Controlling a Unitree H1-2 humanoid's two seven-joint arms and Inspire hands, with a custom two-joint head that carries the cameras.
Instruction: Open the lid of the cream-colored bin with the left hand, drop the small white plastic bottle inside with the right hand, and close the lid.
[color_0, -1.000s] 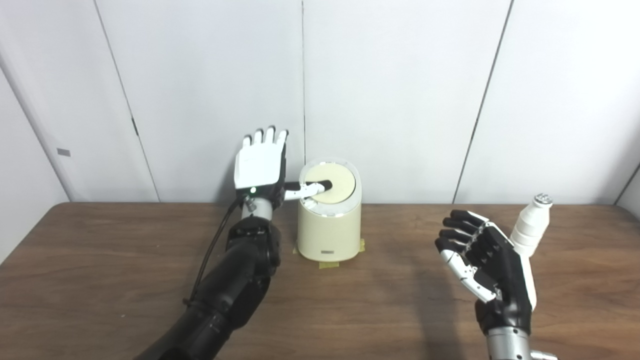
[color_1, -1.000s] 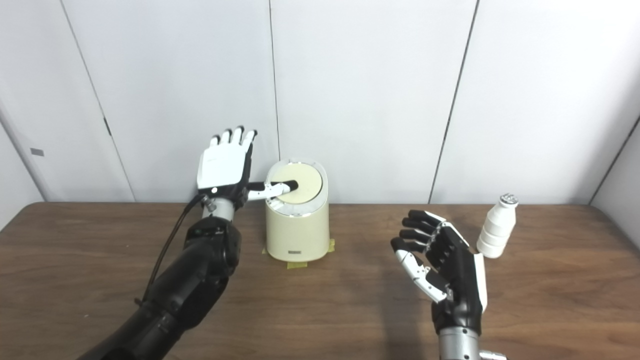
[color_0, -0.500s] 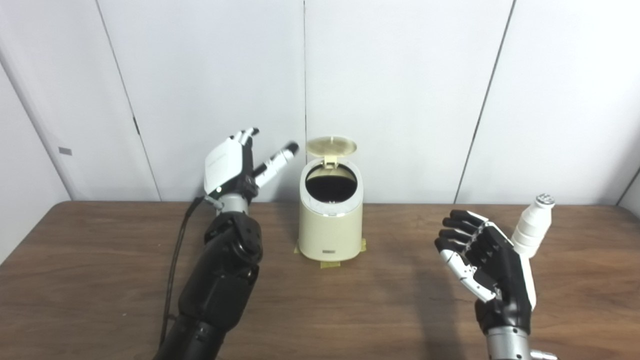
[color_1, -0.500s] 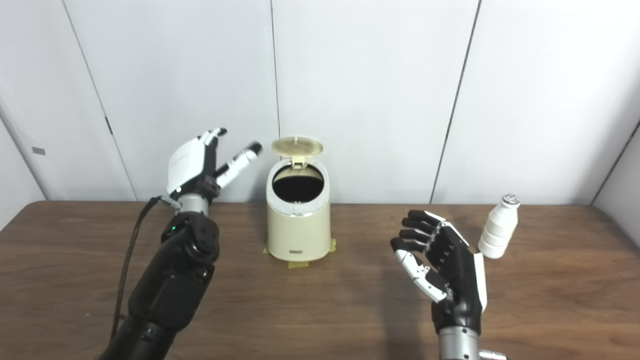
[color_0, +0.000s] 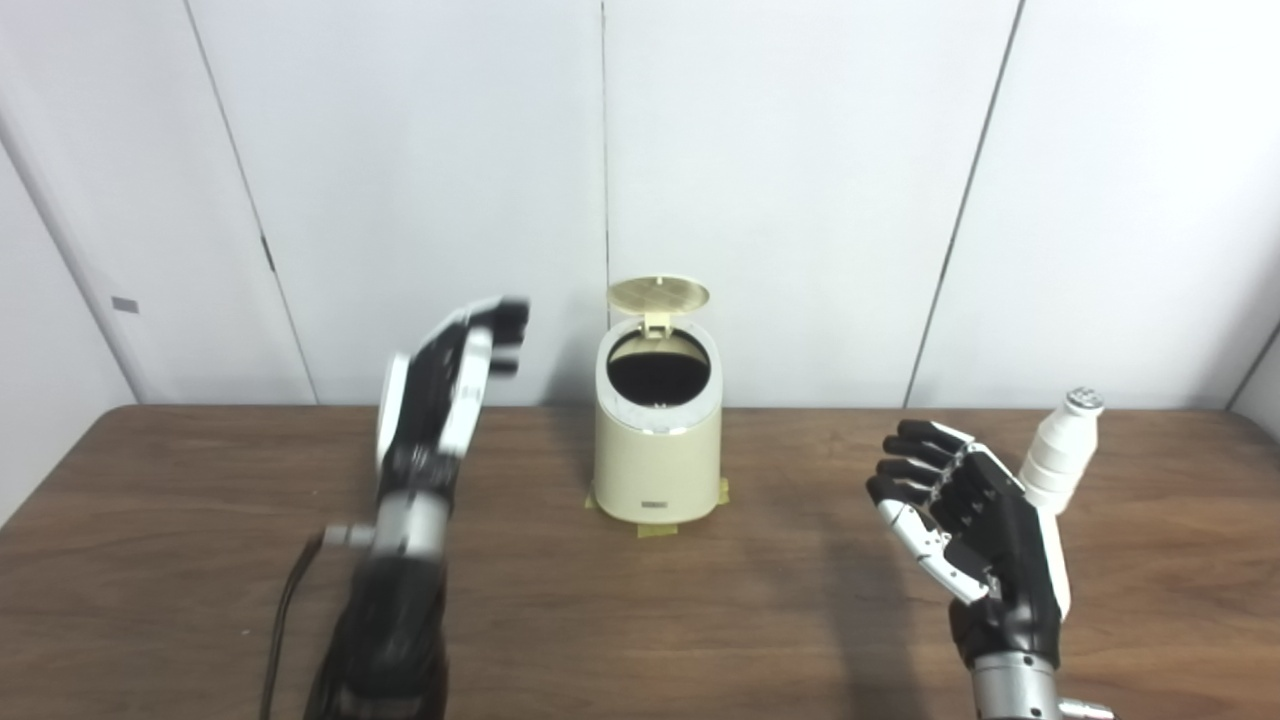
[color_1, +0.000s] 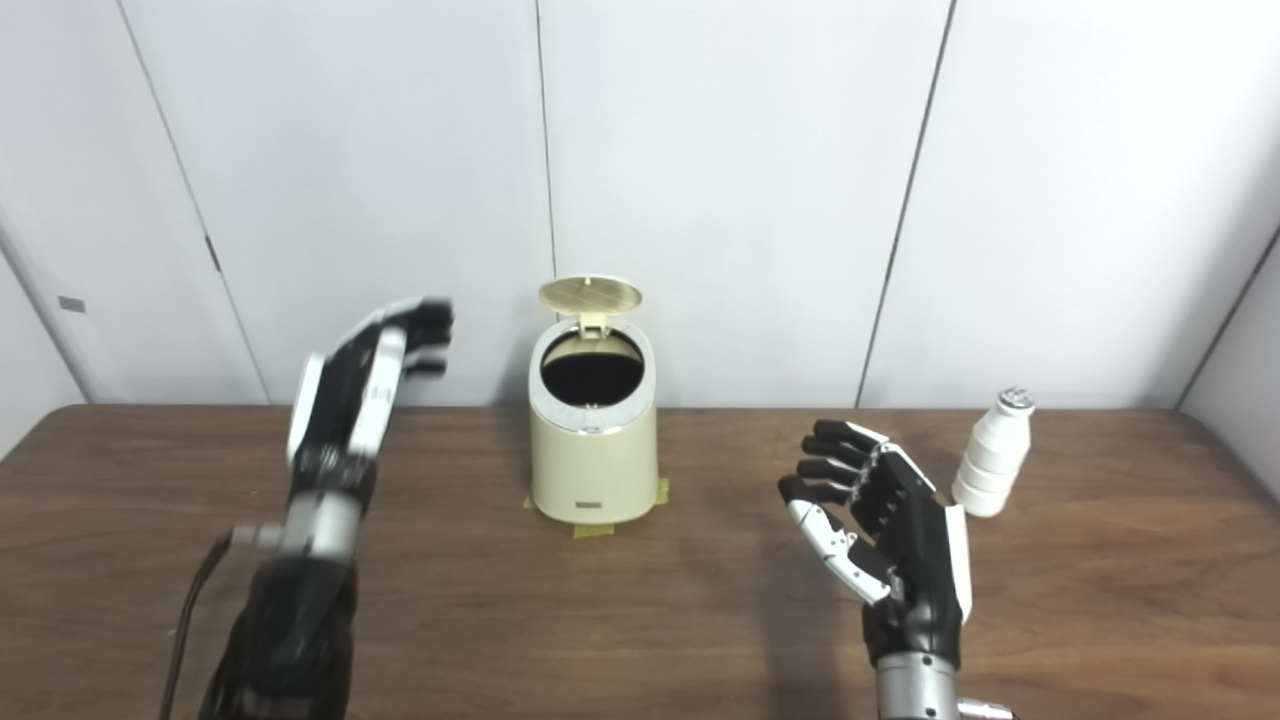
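Cream-colored plastic formed the bin (color_0: 657, 455), which stood upright toward the back of a brown wooden table (color_0: 200, 560), in front of a pale panelled wall (color_0: 800, 180). Its round lid (color_0: 658, 294) was flipped up on a rear hinge, leaving the dark opening uncovered. Strips of yellowish tape (color_0: 655, 528) showed at the bin's base.

To the left of the bin, well apart from it, the left hand (color_0: 440, 395) was raised above the table, blurred, with its fingers curling in and nothing in it. On the right side, the right hand (color_1: 890, 530) was held upright with its palm toward the bin, fingers apart and slightly curled, empty. The small white plastic bottle (color_1: 993, 455) stood upright on the table just beyond that hand and to its right, not touched by it.
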